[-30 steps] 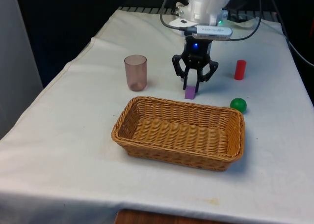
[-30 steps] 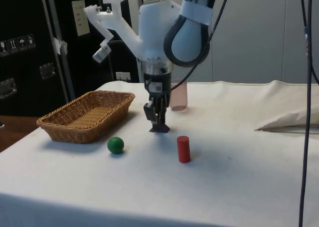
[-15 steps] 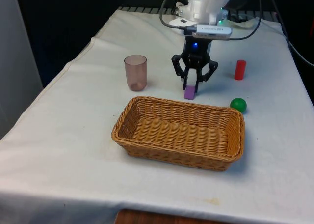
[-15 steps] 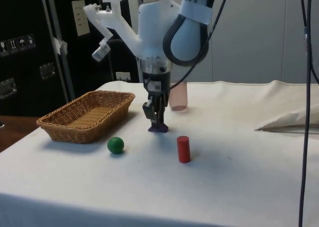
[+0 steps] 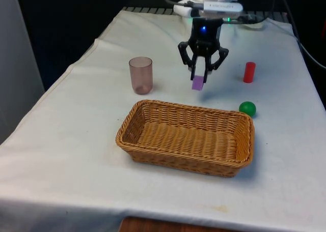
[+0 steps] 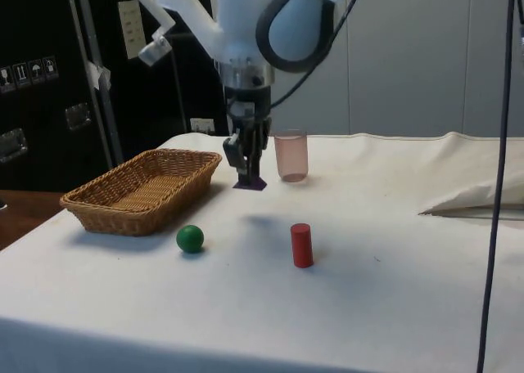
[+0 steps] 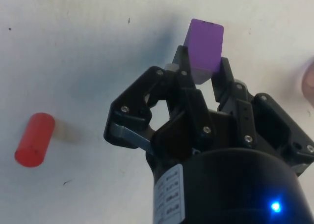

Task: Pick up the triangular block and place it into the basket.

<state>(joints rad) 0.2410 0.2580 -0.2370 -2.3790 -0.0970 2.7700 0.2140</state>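
Pincer (image 5: 200, 78) grips purple block (image 5: 197, 83) above table, beyond basket (image 5: 186, 137).

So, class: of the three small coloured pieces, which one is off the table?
The purple block, gripped in the claw. The red cylinder and green ball sit on the cloth.

Gripper (image 5: 199, 79) w/ purple block (image 5: 197, 83) clamped now hangs clear of the cloth (image 5: 76, 130); a sec ago block sat on it.
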